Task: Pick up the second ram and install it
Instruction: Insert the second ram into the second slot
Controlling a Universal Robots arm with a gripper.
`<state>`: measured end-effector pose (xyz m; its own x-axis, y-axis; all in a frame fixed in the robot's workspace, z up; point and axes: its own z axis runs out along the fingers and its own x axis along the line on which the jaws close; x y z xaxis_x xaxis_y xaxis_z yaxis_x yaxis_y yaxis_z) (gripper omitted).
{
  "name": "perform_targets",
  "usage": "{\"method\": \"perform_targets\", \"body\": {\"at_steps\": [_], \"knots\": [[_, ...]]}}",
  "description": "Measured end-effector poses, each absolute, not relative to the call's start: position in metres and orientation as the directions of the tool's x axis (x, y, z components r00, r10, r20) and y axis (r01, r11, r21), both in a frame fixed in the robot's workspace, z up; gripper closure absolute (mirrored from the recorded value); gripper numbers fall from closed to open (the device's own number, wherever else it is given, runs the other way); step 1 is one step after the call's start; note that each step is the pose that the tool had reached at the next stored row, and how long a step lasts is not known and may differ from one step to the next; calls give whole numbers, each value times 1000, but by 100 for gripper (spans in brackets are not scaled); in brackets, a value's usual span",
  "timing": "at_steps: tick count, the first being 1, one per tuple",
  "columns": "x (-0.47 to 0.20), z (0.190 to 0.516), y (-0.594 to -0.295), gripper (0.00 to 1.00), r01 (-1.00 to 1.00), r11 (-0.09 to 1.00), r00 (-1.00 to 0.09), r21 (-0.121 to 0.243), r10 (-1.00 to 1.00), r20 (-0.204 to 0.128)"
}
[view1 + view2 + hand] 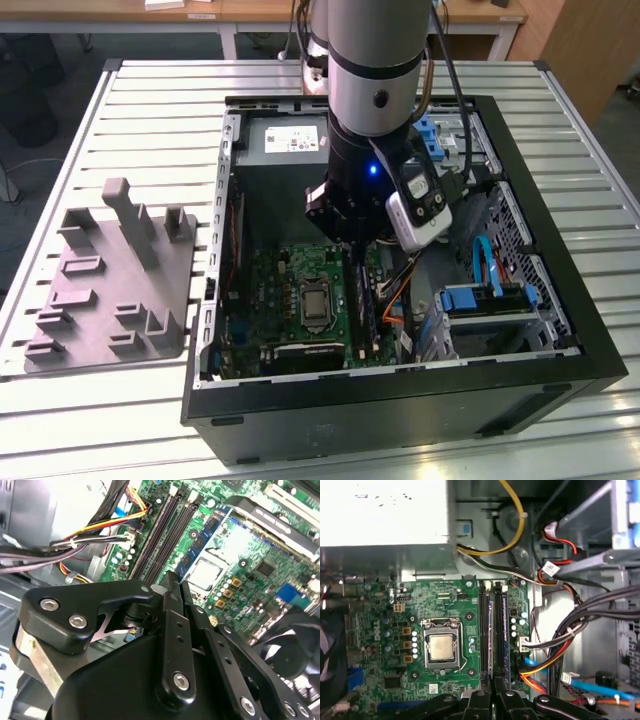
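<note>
In the exterior view the arm (372, 70) reaches down into the open computer case (400, 415). Its lower end hangs over the motherboard (290, 270), toward the exterior view's right of it. The grey fixture block (120, 280) lies on the slatted table (150, 100) at the exterior view's left, well apart from the case.

In the second wrist view the gripper (178, 581) has its fingers (175, 630) drawn almost together, with just a thin slit between the tips. A thin board with a bluish face and dark chips runs out from this slit. I take it for the second ram (201, 541), pinched by its upper edge. It lies along the memory slots (159, 535) and seems to be above them, not yet inside.

In the first wrist view this board runs from the fingertips toward a white latch (504, 587) at the far end of the slots, near the processor socket (441, 647).

I judge that the step in hand is the installing, with the stick held over its slot. Seating it calls for the lower edge parallel with the slot, open latches and a straight push down. A small tilt could jam it. Whether the neighbour slot already has a stick, I cannot tell.
</note>
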<state>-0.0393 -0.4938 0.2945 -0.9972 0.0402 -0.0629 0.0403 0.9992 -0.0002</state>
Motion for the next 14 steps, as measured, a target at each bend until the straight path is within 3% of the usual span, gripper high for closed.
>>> {"method": "perform_targets", "body": {"at_steps": [14], "knots": [[-39,291,-494,86,15,1000,-998,0,15,-63]]}}
